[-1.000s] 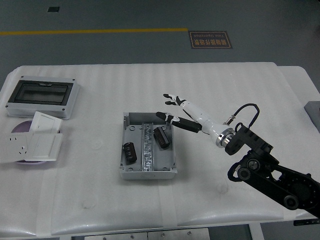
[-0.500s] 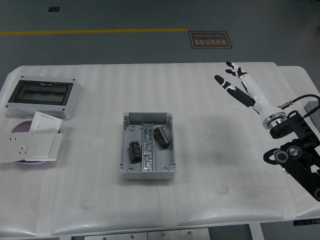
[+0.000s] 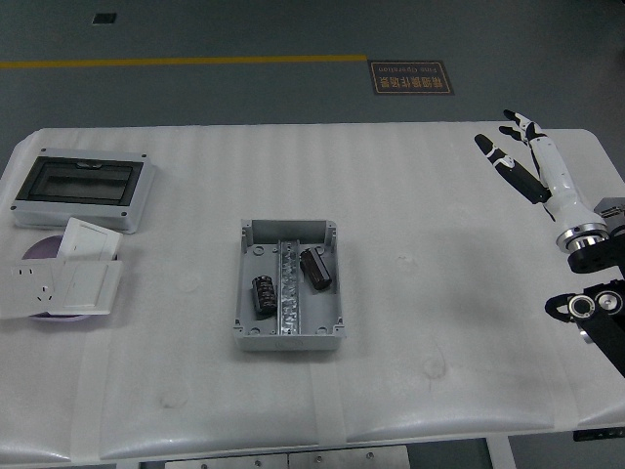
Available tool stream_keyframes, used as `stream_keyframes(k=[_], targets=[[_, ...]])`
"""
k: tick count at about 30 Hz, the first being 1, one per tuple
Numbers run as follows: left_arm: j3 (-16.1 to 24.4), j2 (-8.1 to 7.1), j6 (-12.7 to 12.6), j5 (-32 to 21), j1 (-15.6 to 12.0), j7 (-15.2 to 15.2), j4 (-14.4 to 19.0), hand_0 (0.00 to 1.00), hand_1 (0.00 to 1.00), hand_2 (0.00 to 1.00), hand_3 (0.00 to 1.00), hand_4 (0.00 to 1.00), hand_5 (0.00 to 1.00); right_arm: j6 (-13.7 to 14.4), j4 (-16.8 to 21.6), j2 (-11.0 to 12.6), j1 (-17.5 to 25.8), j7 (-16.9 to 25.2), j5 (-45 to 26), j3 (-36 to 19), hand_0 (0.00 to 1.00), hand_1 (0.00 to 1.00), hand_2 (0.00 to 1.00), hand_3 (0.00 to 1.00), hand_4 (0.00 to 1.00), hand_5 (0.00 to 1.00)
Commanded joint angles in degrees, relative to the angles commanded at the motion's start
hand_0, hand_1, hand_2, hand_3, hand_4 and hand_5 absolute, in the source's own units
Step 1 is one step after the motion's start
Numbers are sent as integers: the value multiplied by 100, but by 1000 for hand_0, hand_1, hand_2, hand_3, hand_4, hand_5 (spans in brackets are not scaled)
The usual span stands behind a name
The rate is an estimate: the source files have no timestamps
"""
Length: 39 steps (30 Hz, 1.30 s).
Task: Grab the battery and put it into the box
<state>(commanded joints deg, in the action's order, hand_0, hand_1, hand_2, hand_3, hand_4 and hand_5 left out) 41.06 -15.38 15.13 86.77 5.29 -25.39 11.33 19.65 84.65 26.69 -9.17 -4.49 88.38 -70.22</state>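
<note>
A grey open box [image 3: 289, 337] sits at the middle of the white table. Two black cylindrical batteries lie inside it: one [image 3: 264, 294] in the left half, one [image 3: 316, 269] in the right half, with a metal rail between them. My right hand [image 3: 516, 151] is white with black fingertips. It is raised at the far right of the table, well away from the box, with its fingers spread and holding nothing. My left arm is out of view.
A grey enclosure with a dark window lid [image 3: 80, 188] stands at the far left. In front of it lie white socket plates [image 3: 61, 280] over a purple disc [image 3: 40, 247]. A sign [image 3: 410, 77] is on the floor beyond the table.
My right hand has drawn back from the box's right edge to the far right of the table and risen. The left battery in the box shifted slightly after the first frame.
</note>
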Motion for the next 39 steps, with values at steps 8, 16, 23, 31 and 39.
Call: stream_keyframes(k=[8,16,23,31,39], targets=[[10,-21,-2,-3,-21,0,-6,654,664,581,617,632,12,91,61,17,377,37,-30,-332,976,846,801,881,970,873],[-54,31,-31,-125,-92,6,-9,654,663,581,617,633,14,152,81,-28,373,80,72,-429,953,829,790,871,983,883],[-84,74,-45,-197,-130,4,-11,654,663,582,619,634,14,192,67,-38,369,112,155,-446,941,822,783,869,976,874],[-26,79,-24,-122,-170,-9,-11,653,663,581,618,633,15,227,59,-12,382,49,530,-438,931,815,775,862,955,846],[21,57,-22,-42,-161,-5,-19,653,663,582,619,634,14,227,45,-47,355,-3,768,-467,926,815,775,861,951,835]])
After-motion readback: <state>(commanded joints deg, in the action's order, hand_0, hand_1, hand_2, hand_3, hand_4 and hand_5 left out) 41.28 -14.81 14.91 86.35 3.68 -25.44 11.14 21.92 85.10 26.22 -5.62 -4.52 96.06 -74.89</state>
